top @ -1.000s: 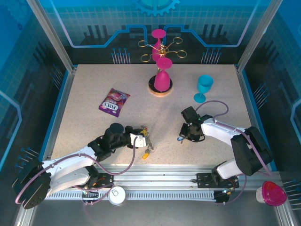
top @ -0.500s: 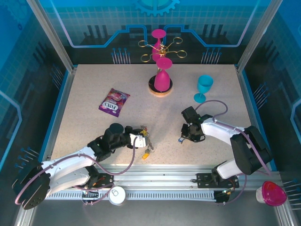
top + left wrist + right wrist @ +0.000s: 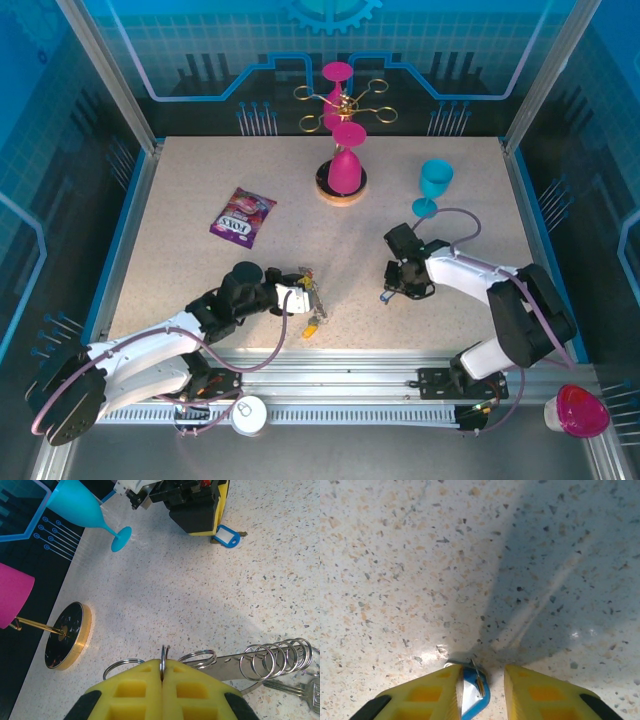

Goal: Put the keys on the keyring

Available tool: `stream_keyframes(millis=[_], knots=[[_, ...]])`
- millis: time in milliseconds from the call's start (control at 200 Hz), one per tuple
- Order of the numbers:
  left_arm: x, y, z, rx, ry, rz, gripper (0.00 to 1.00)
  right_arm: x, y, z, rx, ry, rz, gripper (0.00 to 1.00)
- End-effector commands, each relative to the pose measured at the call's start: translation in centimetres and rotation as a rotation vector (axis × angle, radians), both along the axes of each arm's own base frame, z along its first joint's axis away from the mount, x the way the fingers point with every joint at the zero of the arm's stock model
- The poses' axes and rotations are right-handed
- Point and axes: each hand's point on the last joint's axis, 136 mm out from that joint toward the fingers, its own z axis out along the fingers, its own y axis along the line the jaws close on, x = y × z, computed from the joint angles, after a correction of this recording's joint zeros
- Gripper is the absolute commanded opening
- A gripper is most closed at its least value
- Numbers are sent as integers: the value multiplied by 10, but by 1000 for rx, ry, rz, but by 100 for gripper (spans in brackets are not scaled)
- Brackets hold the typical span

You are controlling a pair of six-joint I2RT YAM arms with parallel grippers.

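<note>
Two-handed work, judging by the poses. At the left gripper [image 3: 162,674]: pads pressed flush together, clamped on one thin steel ring of the keyring [image 3: 162,656], held edge-on. Main loop or mere link, hard to tell from here. Trailing off to the right of that, more split rings strung along a flat metal link, with a silver key [image 3: 300,690] lying at the far end. From above, a yellow tag [image 3: 312,327] at the near end of the same bunch.

At the right gripper [image 3: 480,696]: fingers apart, down at the tabletop, straddling the blue-tagged key [image 3: 472,695], with its tag against one finger [image 3: 427,696] and not yet gripped.

Likely step in hand: picking up the blue-tagged key for threading. Next, probably: close on the tag, lift, carry across to the held ring, then work the key's hole into the ring's split. Fiddly, with some risk of the flat tag skating out on the smooth top.

Beyond all that: speckled beige table [image 3: 200,260]. Well apart from the work, a purple snack packet [image 3: 243,216], a teal goblet [image 3: 433,187], and a pink goblet on a gold-armed stand [image 3: 342,172]. Blue printed panels all around.
</note>
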Motion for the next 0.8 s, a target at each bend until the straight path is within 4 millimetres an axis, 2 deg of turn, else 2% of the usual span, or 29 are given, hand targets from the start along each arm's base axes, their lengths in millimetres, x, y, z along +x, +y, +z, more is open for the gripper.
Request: stream_keyframes(millis=[0,125,425,795], knots=[[0,-6,19,-34,-37,-18,0,7,-4,4,-20,1,25,29],[0,-5,19,-33,-36,-19,0,9,-5,3,-31,8,46,27],[0,-5,18,-31,-35,-21,0,11,-6,4,-38,7,58,17],[0,-6,18,-31,-35,-22,0,10,-4,8,-24,4,60,12]])
